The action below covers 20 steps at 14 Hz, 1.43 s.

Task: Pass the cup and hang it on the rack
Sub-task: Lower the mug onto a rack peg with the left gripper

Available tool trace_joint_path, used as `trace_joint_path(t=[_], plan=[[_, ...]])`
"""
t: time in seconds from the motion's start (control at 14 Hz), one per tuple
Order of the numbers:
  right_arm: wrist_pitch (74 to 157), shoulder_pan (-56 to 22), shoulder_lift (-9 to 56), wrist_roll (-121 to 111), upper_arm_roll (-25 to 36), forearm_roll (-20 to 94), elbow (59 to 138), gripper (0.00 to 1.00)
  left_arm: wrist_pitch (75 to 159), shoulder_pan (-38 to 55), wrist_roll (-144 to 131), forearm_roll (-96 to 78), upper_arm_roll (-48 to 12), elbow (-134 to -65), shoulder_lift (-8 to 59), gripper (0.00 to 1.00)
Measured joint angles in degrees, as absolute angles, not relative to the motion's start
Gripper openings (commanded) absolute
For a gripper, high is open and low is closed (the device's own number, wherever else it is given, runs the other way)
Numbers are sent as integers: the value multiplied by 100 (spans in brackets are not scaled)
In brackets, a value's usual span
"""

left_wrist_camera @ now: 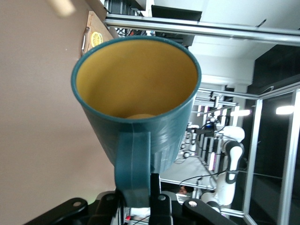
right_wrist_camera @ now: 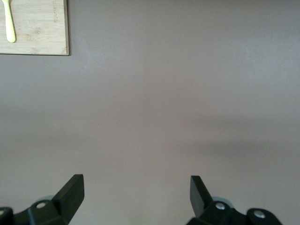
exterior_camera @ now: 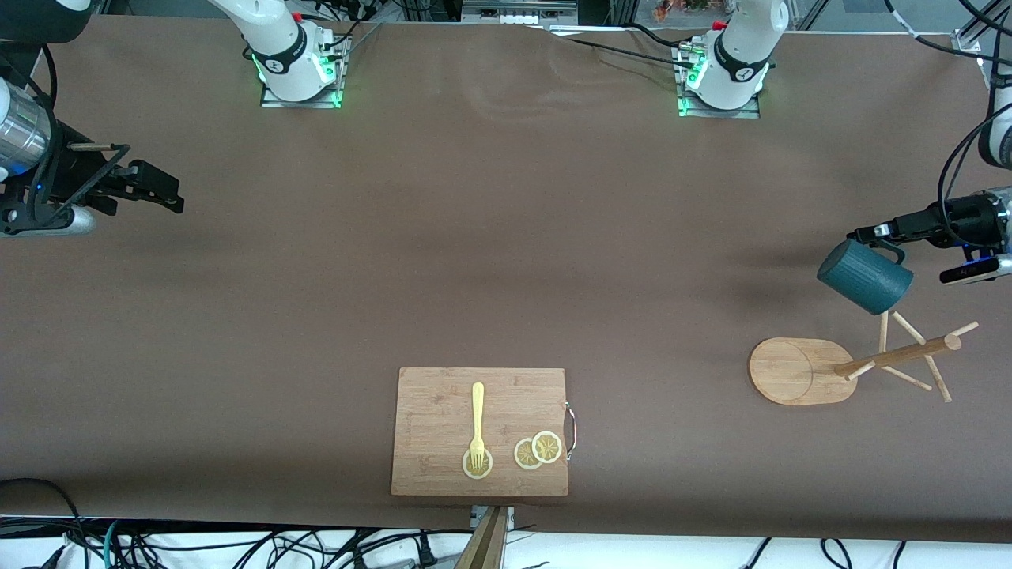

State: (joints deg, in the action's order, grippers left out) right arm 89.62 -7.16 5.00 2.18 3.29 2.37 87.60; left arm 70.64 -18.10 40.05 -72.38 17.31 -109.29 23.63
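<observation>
The dark teal ribbed cup (exterior_camera: 864,276) hangs tilted on its side in my left gripper (exterior_camera: 884,237), which is shut on the cup's handle (left_wrist_camera: 133,161). In the left wrist view the cup's yellowish inside (left_wrist_camera: 136,79) faces the camera, and the left gripper (left_wrist_camera: 136,190) clamps the handle from both sides. The cup is in the air close above the upper pegs of the light wooden rack (exterior_camera: 901,357), whose oval base (exterior_camera: 791,371) rests at the left arm's end of the table. My right gripper (exterior_camera: 162,190) is open and empty over bare table at the right arm's end; it also shows in the right wrist view (right_wrist_camera: 136,190).
A rectangular wooden cutting board (exterior_camera: 443,395) lies near the front edge at mid-table, with a yellow fork (exterior_camera: 477,419) and lemon slices (exterior_camera: 538,450) on it. Its corner shows in the right wrist view (right_wrist_camera: 42,33). A brown cloth covers the table (exterior_camera: 506,237).
</observation>
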Motion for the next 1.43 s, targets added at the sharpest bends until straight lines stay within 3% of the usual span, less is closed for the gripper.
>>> trace_joint_path(t=[0.64, 1.43], plan=[[8959, -714, 501, 218, 330, 237, 8760, 100, 6920, -1944, 4012, -8101, 1726, -10887, 2954, 0], [8958, -712, 501, 218, 330, 237, 8760, 100, 6125, -2336, 4025, -8501, 1705, -9954, 4172, 0]])
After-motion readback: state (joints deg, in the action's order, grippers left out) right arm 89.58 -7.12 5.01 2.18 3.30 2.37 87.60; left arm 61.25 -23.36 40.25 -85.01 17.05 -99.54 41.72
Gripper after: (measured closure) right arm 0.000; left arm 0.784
